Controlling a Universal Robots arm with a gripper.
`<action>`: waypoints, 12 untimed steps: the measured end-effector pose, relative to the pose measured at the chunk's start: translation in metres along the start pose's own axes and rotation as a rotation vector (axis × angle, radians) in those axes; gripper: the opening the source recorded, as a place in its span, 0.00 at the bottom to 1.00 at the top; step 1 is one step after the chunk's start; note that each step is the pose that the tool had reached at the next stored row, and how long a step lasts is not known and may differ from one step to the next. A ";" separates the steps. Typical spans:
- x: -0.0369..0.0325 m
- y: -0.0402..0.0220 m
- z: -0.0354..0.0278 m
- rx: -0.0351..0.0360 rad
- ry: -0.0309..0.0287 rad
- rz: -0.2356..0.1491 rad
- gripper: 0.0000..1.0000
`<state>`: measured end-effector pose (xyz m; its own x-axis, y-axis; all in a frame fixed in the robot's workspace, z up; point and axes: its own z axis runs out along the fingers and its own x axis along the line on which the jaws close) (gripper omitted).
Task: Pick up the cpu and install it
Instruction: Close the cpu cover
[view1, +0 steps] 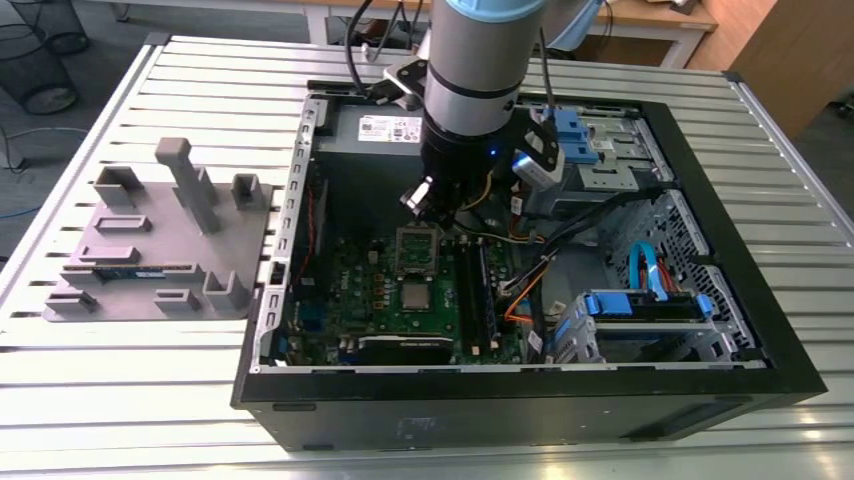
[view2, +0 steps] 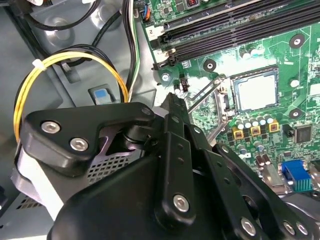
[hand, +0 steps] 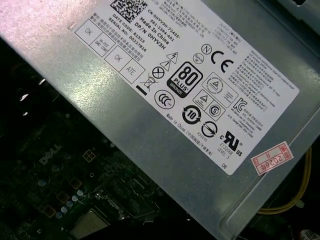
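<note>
The cpu (view1: 418, 295) is a small silver square lying flat in its socket on the green motherboard (view1: 360, 290) inside the open computer case. In the second wrist view the cpu (view2: 256, 90) sits within the socket's metal surround, with a thin lever (view2: 202, 97) standing up beside it. A metal socket frame (view1: 418, 243) with a dark centre stands just behind the chip. My gripper (view1: 430, 203) hangs over that frame, above and apart from the cpu. Its black linkage (view2: 172, 150) takes up the foreground of the second wrist view.
The grey power supply (hand: 175, 75) lies close behind the gripper. Yellow cables (view2: 75, 65) loop beside it. Black memory slots (view2: 235, 30) run alongside the socket. Blue drive bays (view1: 647, 305) sit at the exterior view's right. A grey fixture (view1: 160, 240) holding a green memory stick (view1: 127, 270) stands left of the case.
</note>
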<state>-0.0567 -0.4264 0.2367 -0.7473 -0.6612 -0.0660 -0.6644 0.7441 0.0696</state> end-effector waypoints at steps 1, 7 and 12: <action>0.0002 -0.0001 -0.0003 0.0000 0.0001 -0.002 0.11; 0.0008 -0.0007 -0.0009 0.0000 0.0004 -0.005 0.11; 0.0007 -0.0006 -0.0029 -0.0002 0.0001 -0.005 0.11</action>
<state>-0.0568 -0.4276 0.2396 -0.7440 -0.6649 -0.0662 -0.6681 0.7408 0.0694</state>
